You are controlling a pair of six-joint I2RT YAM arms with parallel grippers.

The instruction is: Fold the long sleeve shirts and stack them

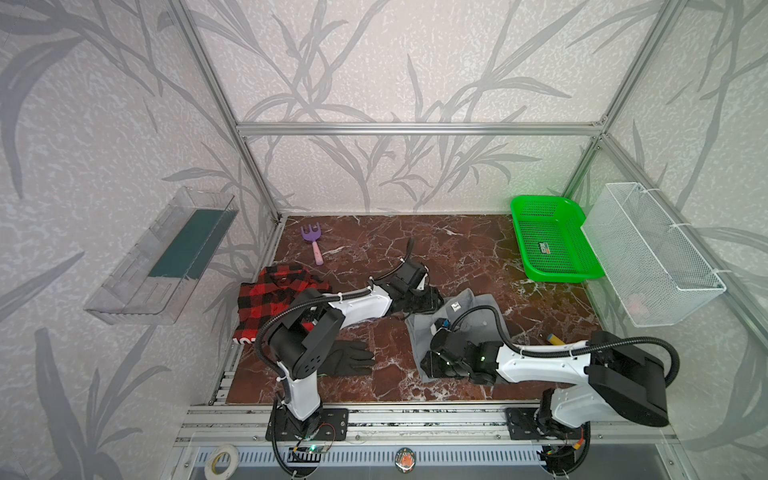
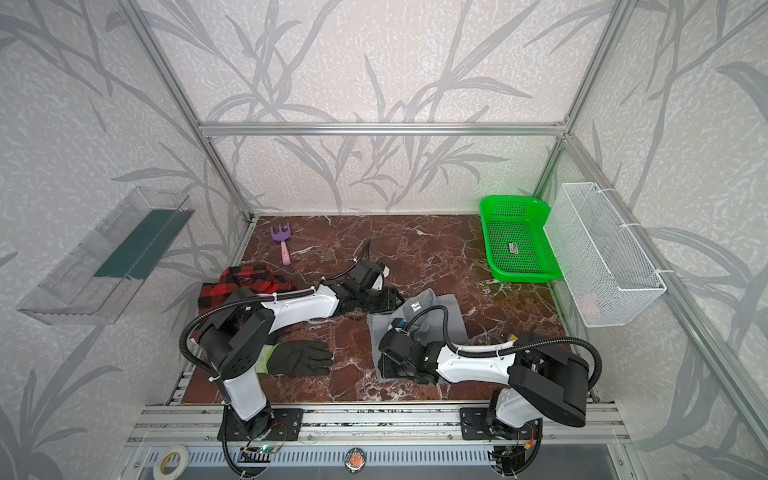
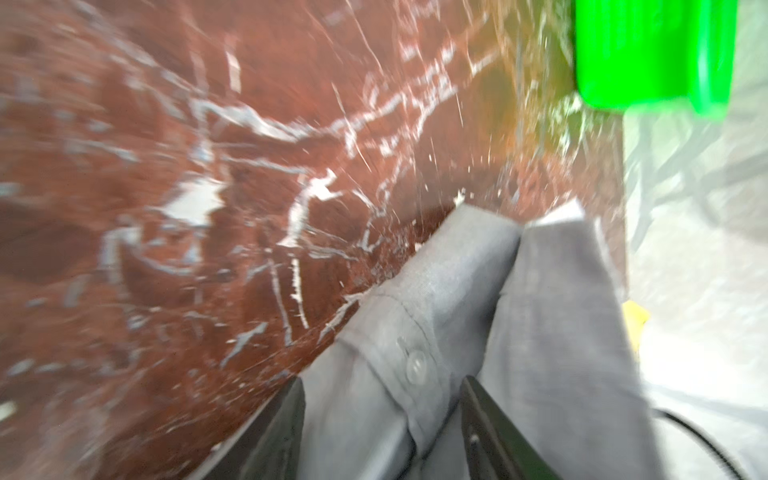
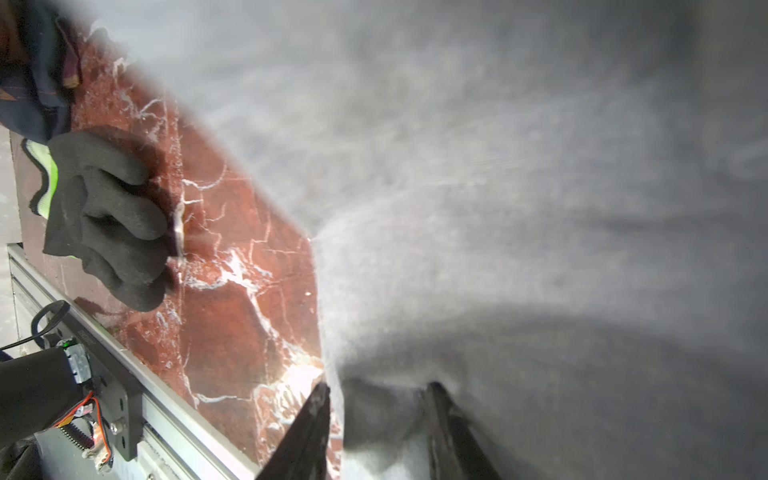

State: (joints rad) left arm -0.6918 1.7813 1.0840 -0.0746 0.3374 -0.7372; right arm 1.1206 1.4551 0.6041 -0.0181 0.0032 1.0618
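Note:
The grey shirt [image 1: 478, 307] [image 2: 440, 311] lies folded on the marble table, right of centre. My left gripper [image 1: 434, 299] [image 2: 392, 297] is at its far left corner. In the left wrist view that gripper [image 3: 384, 380] is open, with the shirt's buttoned edge [image 3: 415, 361] lying between the fingers. My right gripper [image 1: 430, 363] [image 2: 384, 365] is low at the shirt's near left corner. In the right wrist view it [image 4: 378, 384] is open, and a hump of grey cloth [image 4: 498, 208] sits in the gap. The red-and-black plaid shirt [image 1: 274, 291] [image 2: 245, 282] lies folded at the left edge, partly behind the left arm.
A black glove [image 1: 345, 357] [image 4: 108, 216] with a yellow-green cuff lies near the front left. A purple toy rake [image 1: 312, 243] is at the back left and a green basket [image 1: 540, 199] [image 3: 648, 50] at the back right. A white mesh basket [image 1: 652, 253] hangs on the right wall.

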